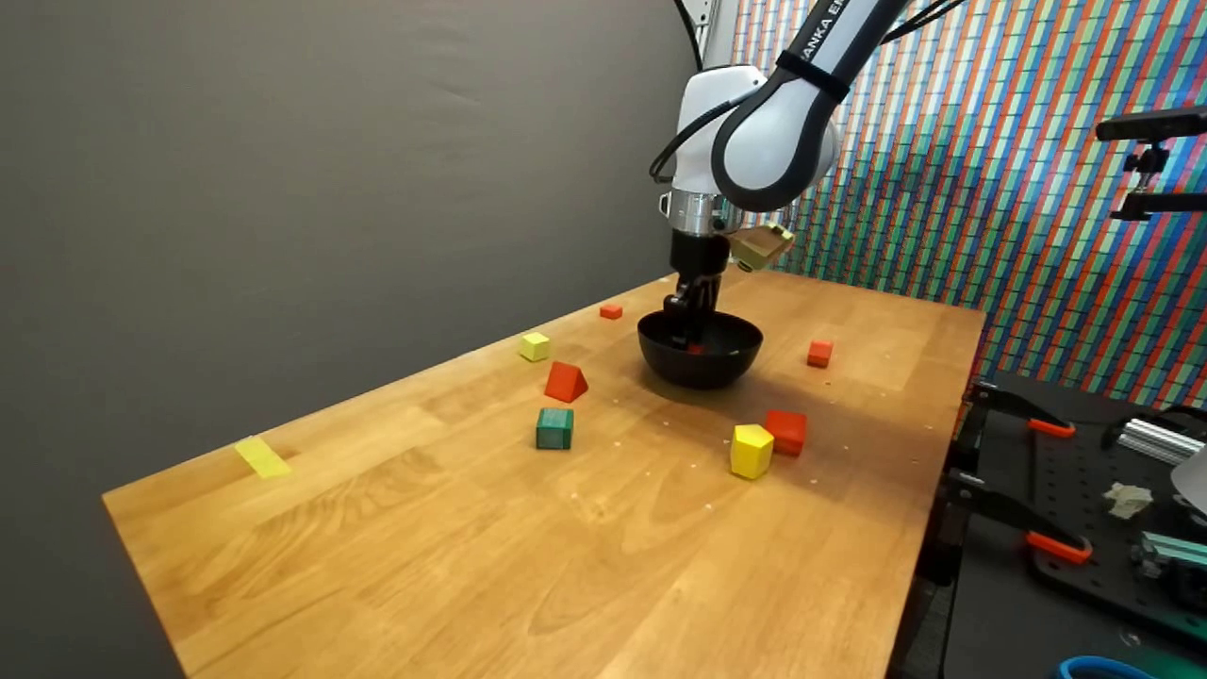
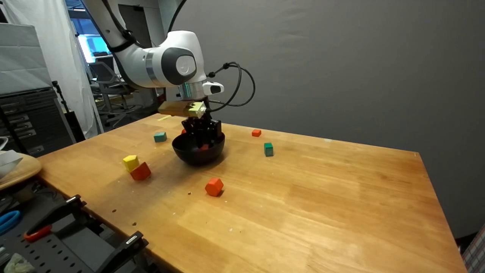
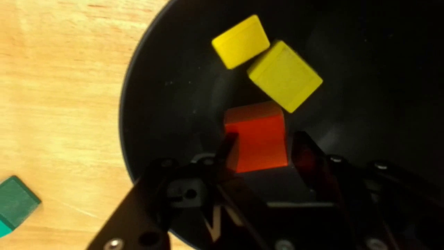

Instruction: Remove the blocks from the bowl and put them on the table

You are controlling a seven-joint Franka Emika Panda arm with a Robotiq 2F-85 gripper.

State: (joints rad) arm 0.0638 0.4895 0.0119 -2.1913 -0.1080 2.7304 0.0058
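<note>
Down inside the black bowl (image 1: 700,372), the gripper (image 3: 264,140) straddles a red block (image 3: 258,135), so I'd call this the picking-up step, with unloading unfinished. Its jaws stand part-way together, one against or just beside each flank of the block; whether they have a grip, I can't tell. The next move, to my mind, wants a sure pinch, then a straight lift past the bowl's rim and a set-down on the table (image 1: 528,547).

Also in the bowl, the wrist view shows a small yellow block (image 3: 241,41) and a yellow cube (image 3: 286,78), side by side near the red one. In both exterior views the bowl gives up only a scrap of red.

Just outside the bowl, the wrist view catches a single green block (image 3: 15,201); an exterior view has two green blocks (image 2: 268,149), one to each side of the bowl. Farther from the bowl, a pale yellow block (image 1: 535,346) shows in an exterior view; I can't find it in both. Well apart from the bowl lies yellow tape (image 1: 263,456).
</note>
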